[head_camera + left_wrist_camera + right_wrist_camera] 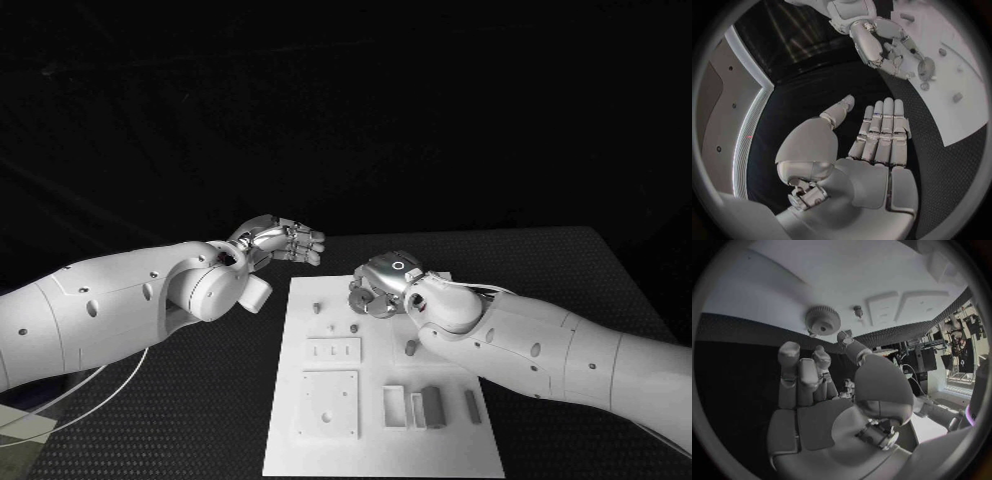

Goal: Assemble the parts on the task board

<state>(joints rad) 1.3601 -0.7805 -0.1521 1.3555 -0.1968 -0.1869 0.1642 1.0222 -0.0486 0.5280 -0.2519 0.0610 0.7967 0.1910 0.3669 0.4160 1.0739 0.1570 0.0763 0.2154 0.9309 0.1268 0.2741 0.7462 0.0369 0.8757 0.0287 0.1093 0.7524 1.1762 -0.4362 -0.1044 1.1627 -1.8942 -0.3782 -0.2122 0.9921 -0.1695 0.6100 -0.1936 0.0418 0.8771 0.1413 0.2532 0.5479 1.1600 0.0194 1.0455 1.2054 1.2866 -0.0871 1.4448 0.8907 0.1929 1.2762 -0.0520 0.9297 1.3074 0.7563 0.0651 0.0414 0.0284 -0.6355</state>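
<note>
Item: toothed gear (823, 320), lying flat on the task board (462, 440) at its far end. Right hand (378, 292) above it, fingers (789, 357) apart, empty. Left hand (281, 240) flat, empty, off-board over the counter (606, 270). Handling: lower squarely, pinch the rim evenly.

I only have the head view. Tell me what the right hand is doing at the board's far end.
Observer: The right wrist view shows the right hand holding nothing, fingers partly curled.
Operator: Report what lies ahead of its fingertips.
Observer: A round toothed gear, flat on the task board, just beyond them.
Operator: Now the left hand.
Observer: The left wrist view shows the left hand empty, fingers straight, over the black table.
</note>
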